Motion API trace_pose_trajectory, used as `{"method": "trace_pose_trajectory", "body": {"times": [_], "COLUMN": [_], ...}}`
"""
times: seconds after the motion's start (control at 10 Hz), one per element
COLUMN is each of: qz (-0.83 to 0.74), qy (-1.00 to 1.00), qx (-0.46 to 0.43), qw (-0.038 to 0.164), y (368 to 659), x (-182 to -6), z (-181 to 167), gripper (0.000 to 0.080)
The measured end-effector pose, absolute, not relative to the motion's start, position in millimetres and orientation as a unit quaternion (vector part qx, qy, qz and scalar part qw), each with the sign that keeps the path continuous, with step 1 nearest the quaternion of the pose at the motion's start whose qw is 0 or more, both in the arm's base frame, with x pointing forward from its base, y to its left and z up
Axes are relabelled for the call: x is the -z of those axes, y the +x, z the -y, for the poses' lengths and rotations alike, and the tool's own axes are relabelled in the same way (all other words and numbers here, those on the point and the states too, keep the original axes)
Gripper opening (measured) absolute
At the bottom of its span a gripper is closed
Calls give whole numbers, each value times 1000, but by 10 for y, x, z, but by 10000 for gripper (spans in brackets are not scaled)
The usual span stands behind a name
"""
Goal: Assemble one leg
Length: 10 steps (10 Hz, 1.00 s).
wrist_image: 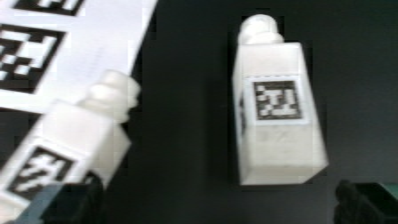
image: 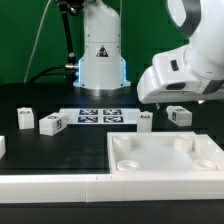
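One leg [wrist_image: 279, 108] whole, other leg [wrist_image: 75, 150] cropped.

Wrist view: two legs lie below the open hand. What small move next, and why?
Probably shift the hand sideways to centre on the fully visible leg, then descend. Its fingers are spread wide, but that leg lies off-centre, nearer one finger. The other leg sits close to the opposite finger and might get bumped.

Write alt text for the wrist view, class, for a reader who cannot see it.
Two small white tagged blocks lie apart on a black table below the open tool: one leg and a second leg angled toward it, beside the marker board.
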State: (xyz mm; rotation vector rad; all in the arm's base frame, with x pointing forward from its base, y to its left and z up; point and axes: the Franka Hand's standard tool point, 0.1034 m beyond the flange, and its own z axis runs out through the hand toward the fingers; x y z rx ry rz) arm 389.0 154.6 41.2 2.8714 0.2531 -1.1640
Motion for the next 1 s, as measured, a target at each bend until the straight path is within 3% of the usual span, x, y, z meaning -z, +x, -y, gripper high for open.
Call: {"method": "trace_pose_trajectory", "body": {"times": [0.5,1.0], "qz": [-83,-85], "qy": [922,884], "qx": [377,459], "qw": [19,28], "y": [3750,3569], "x": [-317,-143], "z": [-1605,-1692], "gripper": [649,649]}}
